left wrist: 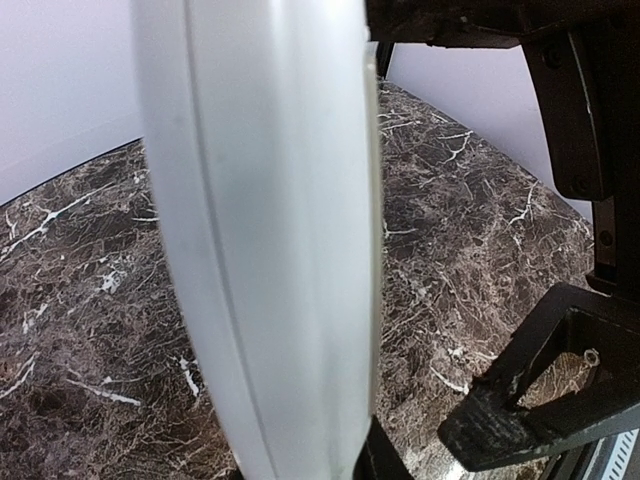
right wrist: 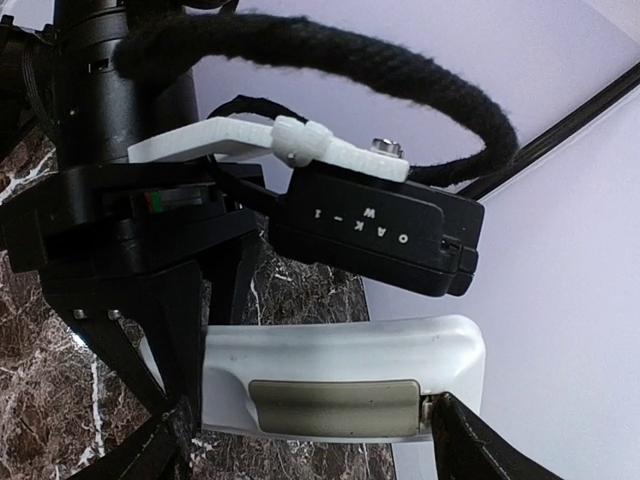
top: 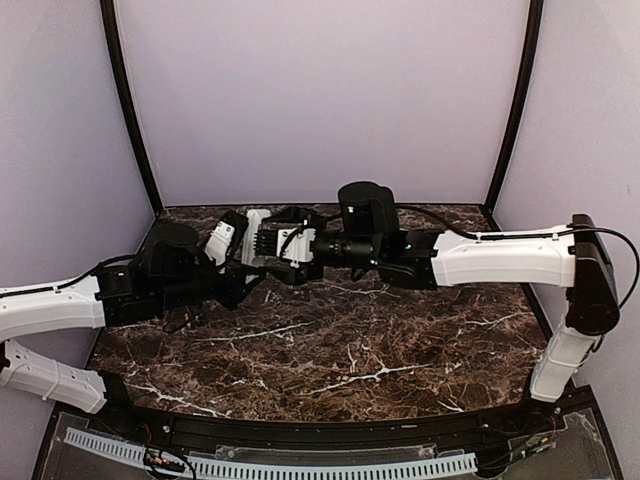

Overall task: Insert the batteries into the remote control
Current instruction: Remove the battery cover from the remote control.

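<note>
Left jaws clamp the smooth white remote control [right wrist: 340,350], grey battery [right wrist: 333,407] seated; right jaws' grip unclear.

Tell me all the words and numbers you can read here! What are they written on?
"OAK" and "W - 1": white letters on the black camera box just above the remote control, in the right wrist view. They run backwards there, so the order is uncertain.
The remote control: no writing can be read on it in any view.
Top view and left wrist view: no text can be read.
</note>
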{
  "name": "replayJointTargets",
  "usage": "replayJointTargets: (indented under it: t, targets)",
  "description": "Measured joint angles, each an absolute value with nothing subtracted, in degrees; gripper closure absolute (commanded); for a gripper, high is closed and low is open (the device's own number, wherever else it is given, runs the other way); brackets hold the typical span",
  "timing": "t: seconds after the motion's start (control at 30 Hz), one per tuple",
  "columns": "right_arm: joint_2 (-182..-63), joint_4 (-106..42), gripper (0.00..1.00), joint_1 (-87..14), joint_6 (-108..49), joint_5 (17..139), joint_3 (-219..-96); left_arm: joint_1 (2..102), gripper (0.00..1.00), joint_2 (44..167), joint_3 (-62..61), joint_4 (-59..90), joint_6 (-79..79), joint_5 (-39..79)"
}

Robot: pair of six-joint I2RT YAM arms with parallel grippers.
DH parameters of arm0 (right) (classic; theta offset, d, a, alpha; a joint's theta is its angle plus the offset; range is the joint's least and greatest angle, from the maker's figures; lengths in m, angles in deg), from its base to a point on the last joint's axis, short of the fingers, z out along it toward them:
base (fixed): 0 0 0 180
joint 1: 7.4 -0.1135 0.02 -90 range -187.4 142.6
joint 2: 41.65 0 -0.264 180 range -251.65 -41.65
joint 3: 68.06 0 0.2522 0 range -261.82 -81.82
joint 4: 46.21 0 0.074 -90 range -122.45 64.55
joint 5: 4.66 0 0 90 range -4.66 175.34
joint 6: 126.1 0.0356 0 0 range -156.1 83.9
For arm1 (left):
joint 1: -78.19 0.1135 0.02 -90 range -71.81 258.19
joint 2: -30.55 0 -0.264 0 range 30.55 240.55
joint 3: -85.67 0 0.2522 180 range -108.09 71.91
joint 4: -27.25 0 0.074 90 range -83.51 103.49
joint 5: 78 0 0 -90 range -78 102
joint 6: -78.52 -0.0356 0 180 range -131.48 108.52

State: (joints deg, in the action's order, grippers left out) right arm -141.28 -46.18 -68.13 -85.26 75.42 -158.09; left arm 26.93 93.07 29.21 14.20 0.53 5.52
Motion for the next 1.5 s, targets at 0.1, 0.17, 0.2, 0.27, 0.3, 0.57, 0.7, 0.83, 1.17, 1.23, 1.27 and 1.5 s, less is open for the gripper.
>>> replayJointTargets:
  t: [0.1,0.17,0.2,0.27,0.3,0.57,0.7,0.83,1.17,1.23,1.27,1.5]
  targets:
    - [-142.0,-45.9,0.22,-68.1,-85.7,75.0,-158.4,26.9,1.0,92.9,29.4,13.4,0.6,5.1]
    - [-142.4,-45.2,0.23,-68.2,-86.6,74.9,-158.9,26.9,1.0,92.8,29.5,13.1,0.6,4.7]
    - [-142.7,-44.8,0.23,-68.5,-87.2,74.9,-159.3,27.0,1.0,92.8,29.6,13.0,0.6,4.4]
    - [-143.4,-44.1,0.23,-68.8,-88.2,75.9,-159.8,27.0,1.0,92.8,29.7,12.4,0.7,3.8]
    - [-143.7,-43.9,0.23,-69.0,-88.6,76.5,-159.9,27.0,1.0,92.8,29.7,11.9,0.7,3.6]
    - [-143.8,-43.3,0.25,-69.8,-88.5,78.0,-158.4,26.7,1.0,92.8,29.7,8.2,-1.4,1.6]
    - [-143.6,-43.7,0.26,-70.3,-87.0,78.3,-157.3,26.5,1.0,92.8,29.7,6.5,-2.3,0.9]
    - [-143.5,-45.3,0.26,-70.9,-84.8,79.2,-156.1,26.3,1.0,92.8,29.7,5.8,-2.9,0.3]
    - [-141.8,-48.2,0.27,-72.5,-79.4,81.1,-152.3,25.5,1.0,92.8,29.7,3.9,-4.9,-1.4]
    - [-141.2,-48.5,0.27,-72.9,-78.7,81.2,-151.3,25.2,1.0,92.8,29.7,3.4,-5.5,-1.4]
    - [-140.8,-48.7,0.27,-73.0,-78.3,81.3,-150.8,25.1,1.0,92.8,29.7,3.3,-5.8,-1.4]
    - [-138.5,-47.0,0.28,-75.3,-76.1,80.0,-148.0,26.5,1.0,92.8,29.4,4.5,-5.0,-6.4]
